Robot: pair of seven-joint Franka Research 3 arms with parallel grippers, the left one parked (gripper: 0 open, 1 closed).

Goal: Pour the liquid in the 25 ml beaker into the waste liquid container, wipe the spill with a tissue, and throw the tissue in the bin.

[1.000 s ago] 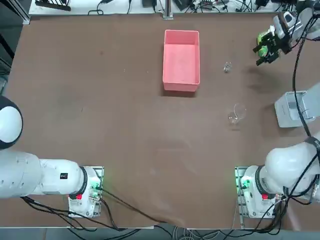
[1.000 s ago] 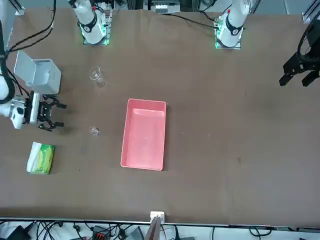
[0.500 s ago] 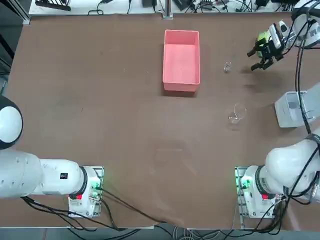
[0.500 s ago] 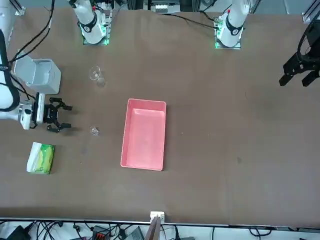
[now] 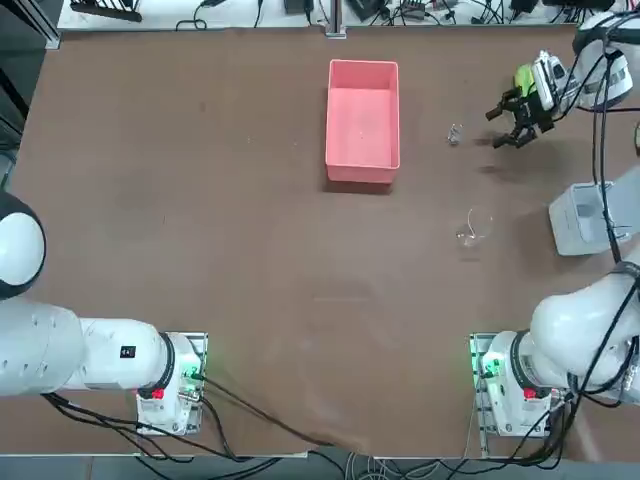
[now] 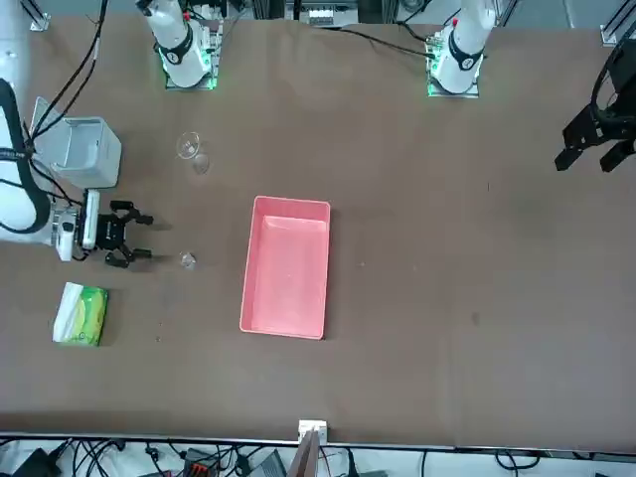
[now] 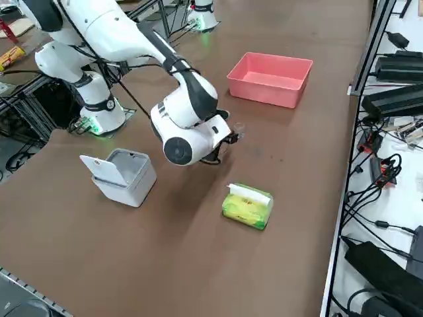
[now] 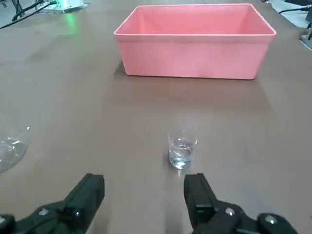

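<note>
Fingers (image 8: 144,195) of the right arm wide open and empty, low near the 25 ml beaker (image 8: 182,150).

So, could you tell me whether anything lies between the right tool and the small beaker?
No: the wrist view shows only bare table between the open right tool and the small beaker.

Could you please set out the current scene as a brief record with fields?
right hand: open, low over the table, pointing at the 25 ml beaker, not touching it
25 ml beaker: upright, some clear liquid inside
waste liquid container: beyond the beaker
larger beaker: standing apart
bin: lid up
tissue pack: untouched
</note>
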